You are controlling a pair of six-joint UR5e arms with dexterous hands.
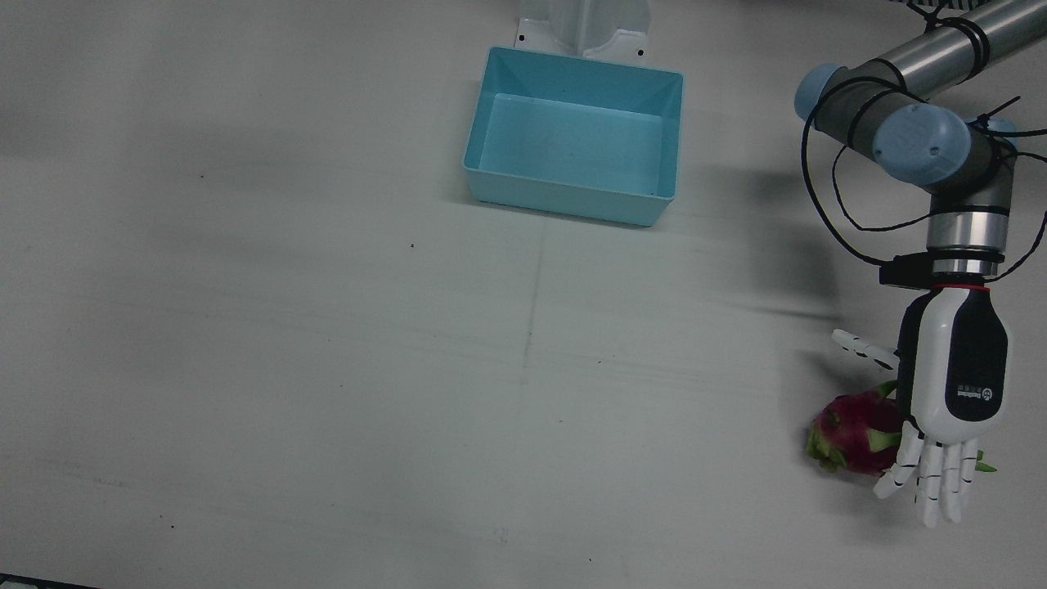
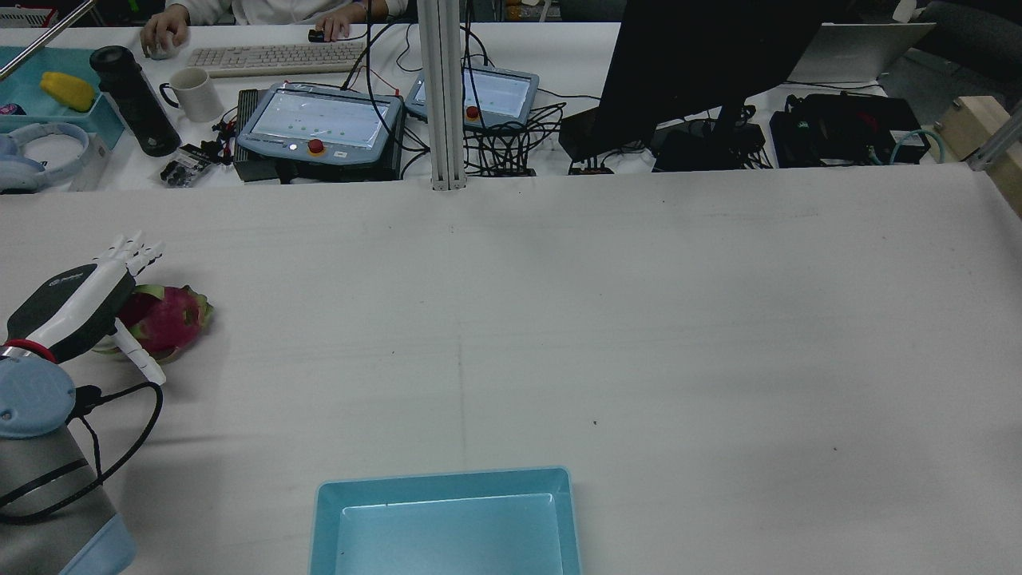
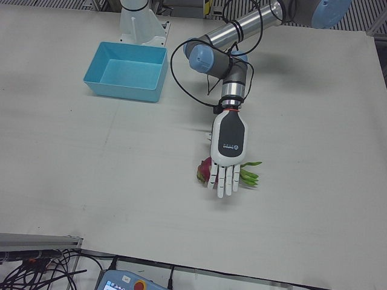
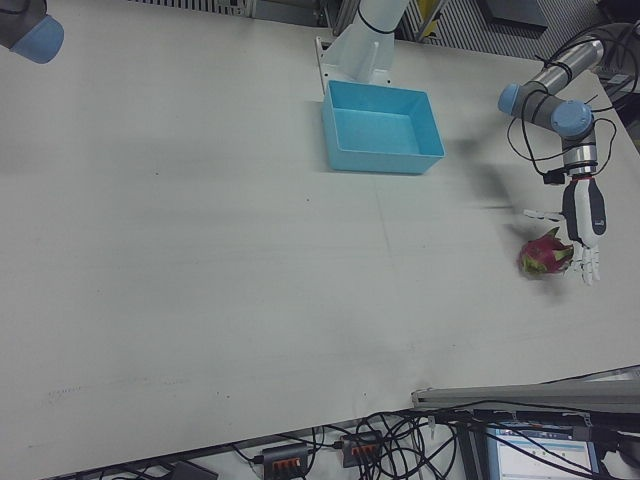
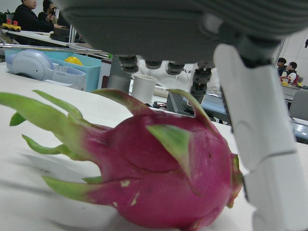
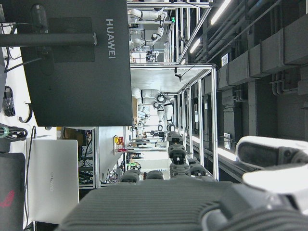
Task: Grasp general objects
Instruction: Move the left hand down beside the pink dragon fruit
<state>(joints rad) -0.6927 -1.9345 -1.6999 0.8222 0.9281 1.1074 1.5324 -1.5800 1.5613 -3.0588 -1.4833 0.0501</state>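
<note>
At the lower right of the front view the left hand (image 1: 949, 409) hovers palm-down with fingers spread over the dragon fruit (image 1: 855, 432), holding nothing, while only the right hand view shows the right hand (image 6: 192, 202), its state unclear.

The white table (image 1: 327, 368) carries a blue bin (image 1: 572, 135) and, apparently resting, a dragon fruit (image 1: 855, 429).

Dragon fruit (image 1: 855, 432) magenta, green tips — bin (image 1: 572, 147) light blue — table (image 1: 327, 368) white.
</note>
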